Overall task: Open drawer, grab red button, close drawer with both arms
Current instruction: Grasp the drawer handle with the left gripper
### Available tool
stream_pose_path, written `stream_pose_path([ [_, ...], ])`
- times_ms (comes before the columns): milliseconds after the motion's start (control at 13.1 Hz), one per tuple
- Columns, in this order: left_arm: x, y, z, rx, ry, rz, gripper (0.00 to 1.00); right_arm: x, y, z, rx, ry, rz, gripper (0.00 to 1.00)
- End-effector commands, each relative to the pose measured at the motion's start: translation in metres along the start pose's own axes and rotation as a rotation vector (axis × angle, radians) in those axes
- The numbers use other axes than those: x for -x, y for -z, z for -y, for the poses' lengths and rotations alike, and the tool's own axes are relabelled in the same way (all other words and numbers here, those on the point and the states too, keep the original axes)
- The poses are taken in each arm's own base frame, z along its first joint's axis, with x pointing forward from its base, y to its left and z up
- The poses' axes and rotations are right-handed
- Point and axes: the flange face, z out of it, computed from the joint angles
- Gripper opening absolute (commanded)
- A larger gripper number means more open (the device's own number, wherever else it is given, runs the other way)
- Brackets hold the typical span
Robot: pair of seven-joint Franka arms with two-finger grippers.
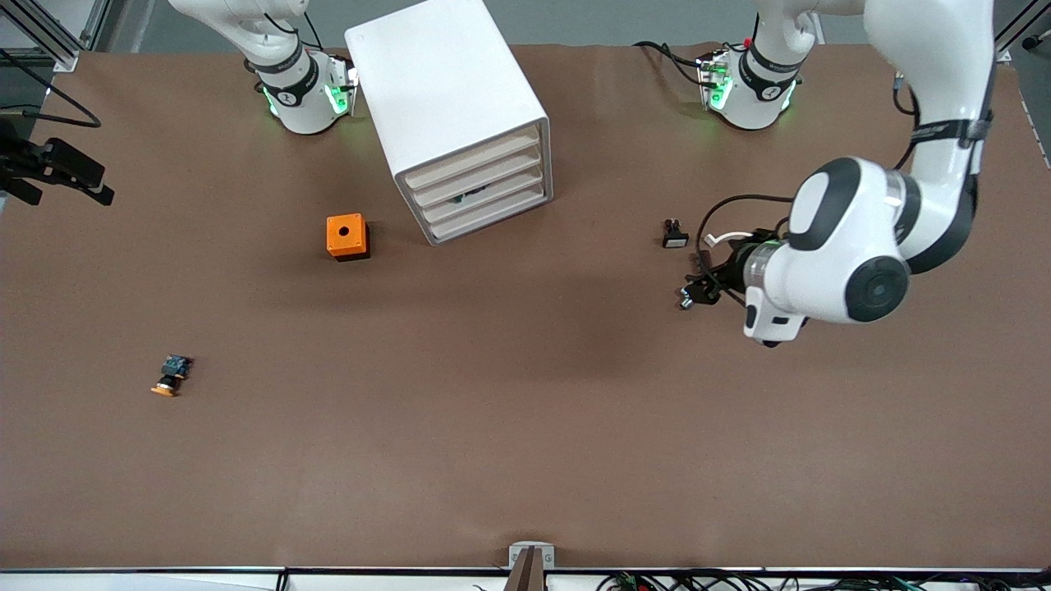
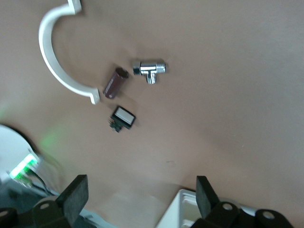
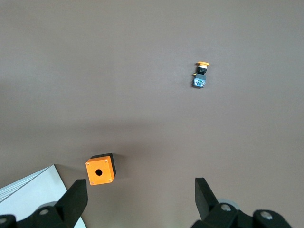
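Note:
The white drawer cabinet (image 1: 447, 90) stands between the two arm bases, and its stacked drawers (image 1: 480, 193) look shut. A small dark thing shows in the slit of one drawer. The red-capped button is not in view. My left gripper (image 1: 704, 283) hangs open and empty over small parts toward the left arm's end of the table. In the left wrist view its fingers (image 2: 140, 185) are wide apart, with a cabinet corner (image 2: 183, 209) between them. My right gripper (image 3: 140, 186) is open and empty, high over the table toward the right arm's end. It is at the left edge of the front view.
An orange cube with a hole (image 1: 346, 235) (image 3: 99, 172) sits beside the cabinet. An orange-capped button (image 1: 171, 374) (image 3: 200, 75) lies nearer the front camera. Near the left gripper lie a black switch (image 1: 674, 235) (image 2: 123, 118), chrome valve (image 2: 149, 70), dark cylinder (image 2: 115, 82) and white clip (image 2: 54, 61).

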Motion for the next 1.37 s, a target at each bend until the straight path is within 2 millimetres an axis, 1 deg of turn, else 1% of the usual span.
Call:
stream_pose_path([
  [0,0.020,-0.028,-0.040,-0.043,0.161,0.020,1.00,0.007,0.003,0.000,-0.009,0.013,-0.014,1.00],
  [152,0.039,-0.061,-0.066,-0.091,0.339,0.025,1.00,0.007,0.003,0.001,-0.010,0.013,-0.014,1.00],
  [305,0.053,-0.099,-0.083,-0.146,0.517,0.069,1.00,0.007,0.003,0.001,-0.010,0.012,-0.014,1.00],
  [381,0.058,-0.109,-0.088,-0.163,0.574,0.089,1.00,0.007,0.003,0.002,-0.012,0.004,-0.012,1.00],
  [457,0.064,-0.113,-0.092,-0.167,0.614,0.129,1.00,0.007,0.003,0.003,-0.012,0.006,-0.012,1.00],
  [534,0.071,-0.121,-0.095,-0.181,0.643,0.183,1.00,0.007,0.003,0.003,-0.012,0.006,-0.012,1.00],
  [686,0.077,-0.141,-0.108,-0.230,0.805,0.377,1.00,0.007,0.003,0.004,-0.013,0.003,-0.012,1.00],
  [762,0.079,-0.149,-0.113,-0.260,0.877,0.443,1.00,0.007,0.003,0.004,-0.013,0.003,-0.010,1.00],
  [839,0.087,-0.160,-0.118,-0.292,0.922,0.467,1.00,0.007,0.003,0.004,-0.013,0.001,-0.010,1.00],
  [915,0.104,-0.169,-0.123,-0.318,0.932,0.470,1.00,0.007,0.003,0.005,-0.013,0.003,-0.010,1.00],
  [991,0.114,-0.185,-0.129,-0.355,0.955,0.492,0.94,0.007,0.003,0.005,-0.013,0.003,-0.010,1.00],
  [1143,0.118,-0.207,-0.137,-0.428,1.052,0.570,0.66,0.007,0.003,0.005,-0.013,0.003,-0.012,1.00],
  [1220,0.129,-0.213,-0.140,-0.450,1.063,0.590,0.60,0.007,0.003,0.005,-0.013,0.003,-0.012,1.00],
  [1296,0.137,-0.217,-0.143,-0.466,1.074,0.600,0.57,0.007,0.003,0.005,-0.012,0.004,-0.012,1.00],
])
